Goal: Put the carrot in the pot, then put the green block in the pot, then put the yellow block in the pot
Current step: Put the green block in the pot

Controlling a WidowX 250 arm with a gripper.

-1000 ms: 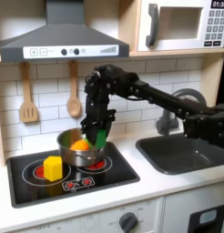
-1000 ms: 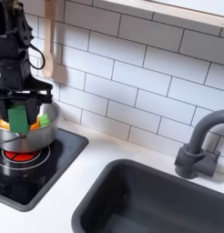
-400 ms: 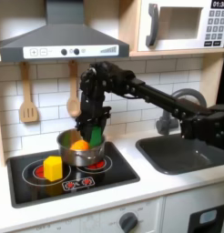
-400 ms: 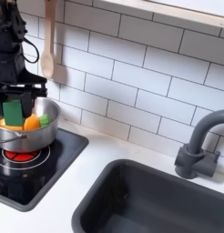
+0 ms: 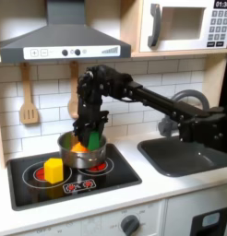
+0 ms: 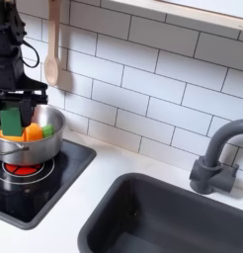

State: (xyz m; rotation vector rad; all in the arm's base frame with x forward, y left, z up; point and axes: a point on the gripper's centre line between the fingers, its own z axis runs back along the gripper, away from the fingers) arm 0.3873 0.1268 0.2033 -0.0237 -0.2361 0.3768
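Note:
The steel pot [image 5: 77, 160] [image 6: 25, 153] stands on the back burner of the toy stove. Inside it lies the orange carrot [image 5: 79, 147] [image 6: 33, 131], green tip toward the second exterior view's right. My gripper [image 5: 92, 135] [image 6: 12, 117] hangs over the pot's opening, shut on the green block [image 5: 94, 139] [image 6: 11, 122], which sits at rim height between the fingers. The yellow block [image 5: 53, 170] rests on the stove top to the pot's left in the first exterior view, apart from the gripper.
A wooden spatula [image 5: 29, 100] and a wooden spoon [image 5: 75, 97] [image 6: 52, 49] hang on the tiled wall behind the pot. A dark sink [image 5: 185, 155] [image 6: 163, 217] with a grey faucet [image 6: 214, 158] lies to the right. A range hood [image 5: 60, 41] overhangs the stove.
My gripper has carried the green block toward the first exterior view's left, from the pot's right rim to over its opening. Carrot, pot and yellow block stayed put.

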